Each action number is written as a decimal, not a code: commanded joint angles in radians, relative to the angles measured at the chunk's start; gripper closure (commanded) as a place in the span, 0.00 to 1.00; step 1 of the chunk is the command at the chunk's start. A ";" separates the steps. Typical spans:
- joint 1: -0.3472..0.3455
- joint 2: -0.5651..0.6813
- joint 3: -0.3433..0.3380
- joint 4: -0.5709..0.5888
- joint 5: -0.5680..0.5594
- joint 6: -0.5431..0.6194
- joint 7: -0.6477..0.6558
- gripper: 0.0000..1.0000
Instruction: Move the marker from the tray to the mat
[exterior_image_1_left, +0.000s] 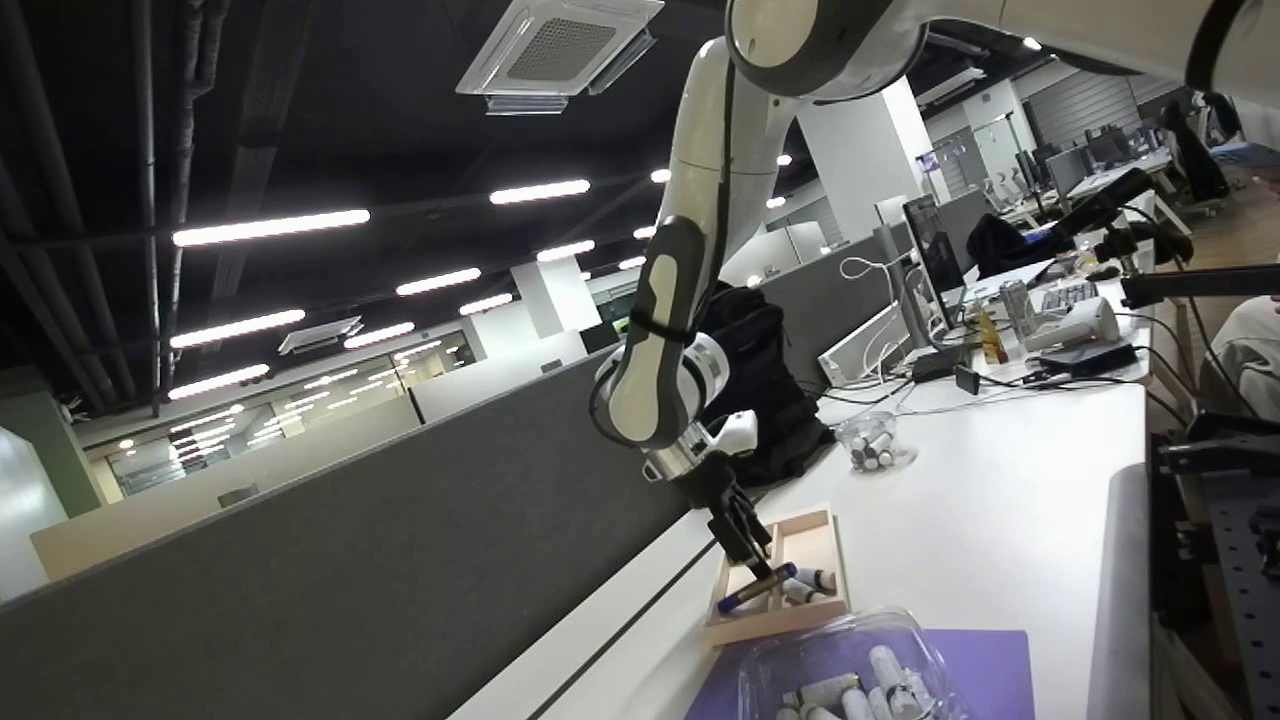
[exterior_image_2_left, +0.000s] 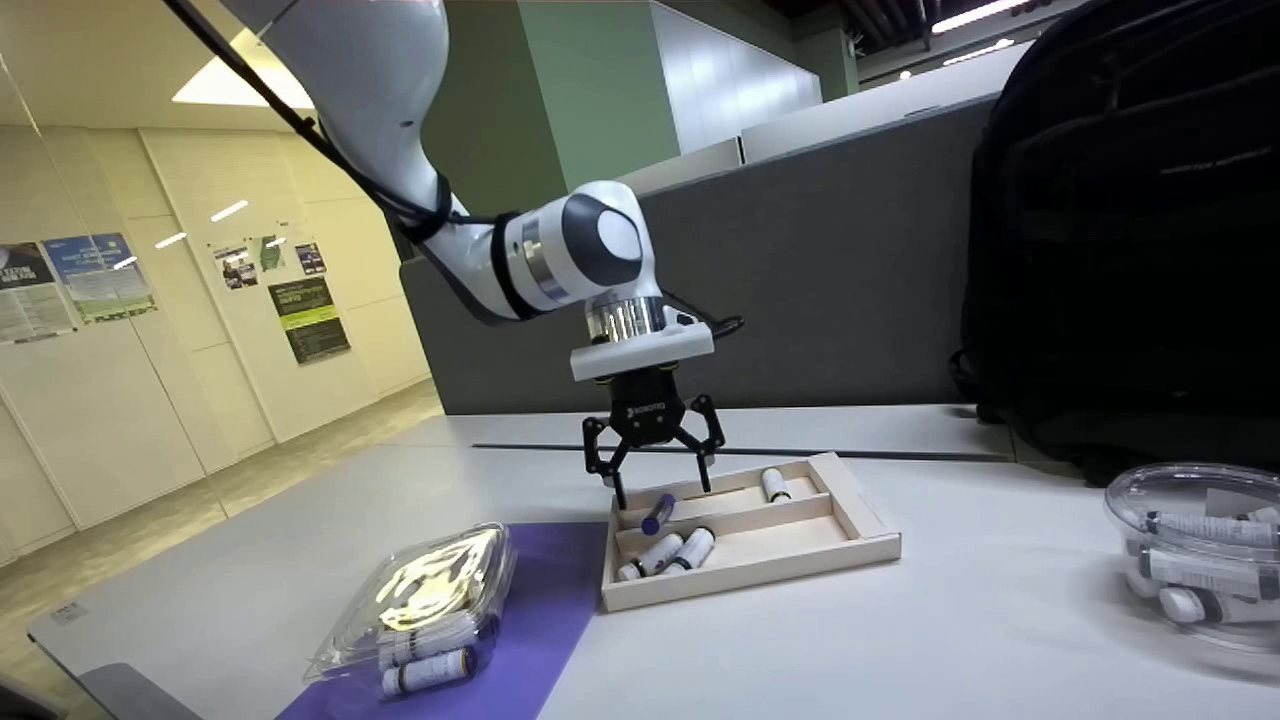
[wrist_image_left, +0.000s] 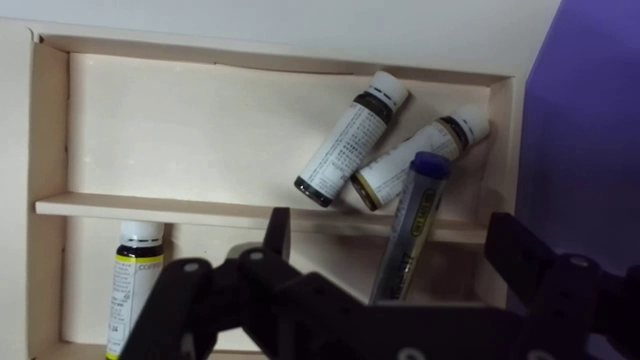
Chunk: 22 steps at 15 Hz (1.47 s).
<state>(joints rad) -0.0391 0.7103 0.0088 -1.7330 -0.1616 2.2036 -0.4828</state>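
The marker, with a dark blue end, rests in the tray, tilted across the low divider. It shows in both exterior views (exterior_image_1_left: 757, 589) (exterior_image_2_left: 658, 514) and in the wrist view (wrist_image_left: 412, 225), where my gripper hides its lower end. The wooden-rimmed tray (exterior_image_2_left: 760, 578) also shows in the wrist view (wrist_image_left: 160, 204). My gripper (exterior_image_2_left: 664, 492) points down over the tray, open. In the wrist view its fingers (wrist_image_left: 391, 229) stand on either side of the marker, with gaps on both sides. The purple mat (exterior_image_2_left: 565, 590) lies beside the tray and also shows in the wrist view (wrist_image_left: 590, 150).
Two small bottles (wrist_image_left: 345, 150) (wrist_image_left: 412, 157) lie close to the marker's blue end; another bottle (wrist_image_left: 135, 290) lies in the farther compartment. A clear plastic box (exterior_image_2_left: 430, 600) with bottles stands on the mat. A round tub (exterior_image_2_left: 1200, 550), black backpack (exterior_image_2_left: 1130, 250) and grey partition (exterior_image_2_left: 800, 280) stand around.
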 joint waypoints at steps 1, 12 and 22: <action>0.019 0.033 0.005 0.046 -0.045 -0.041 0.033 0.27; 0.024 -0.021 0.034 -0.021 -0.068 -0.039 -0.002 0.98; 0.047 -0.249 0.070 -0.242 -0.156 0.029 -0.055 0.95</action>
<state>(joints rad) 0.0053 0.5216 0.0692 -1.9040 -0.2938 2.2023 -0.5266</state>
